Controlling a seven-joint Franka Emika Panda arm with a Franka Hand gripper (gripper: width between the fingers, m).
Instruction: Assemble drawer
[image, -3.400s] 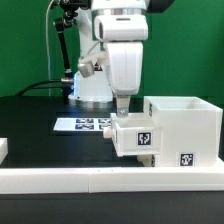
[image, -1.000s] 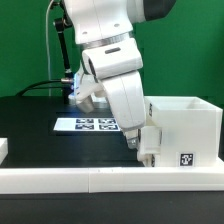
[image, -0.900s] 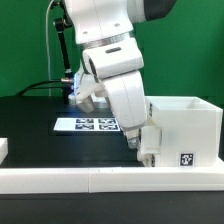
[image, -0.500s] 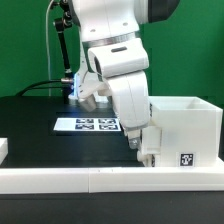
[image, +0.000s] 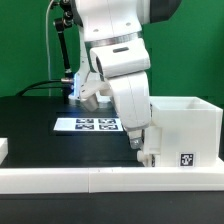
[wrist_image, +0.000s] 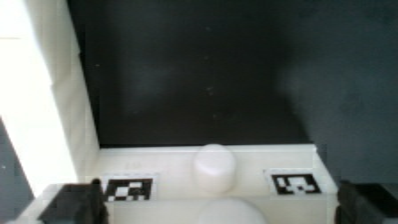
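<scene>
Since the earliest exterior picture the arm (image: 120, 70) has gone from hanging upright to leaning, its wrist tipped toward 5 o'clock. The small tray (image: 147, 146), then standing proud at the 9 o'clock side of the drawer shell (image: 185, 128), is now pushed almost wholly into it. Over the last second the arm crept slightly toward 3 o'clock

Arm (image: 118, 60) tilted downward, pincer (image: 141, 147) fingers spread

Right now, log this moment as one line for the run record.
step: drawer assembly | arm: tilted, low beside shell | pincer: at small tray by shell's open side | grip: open | marker board: flat behind
</scene>
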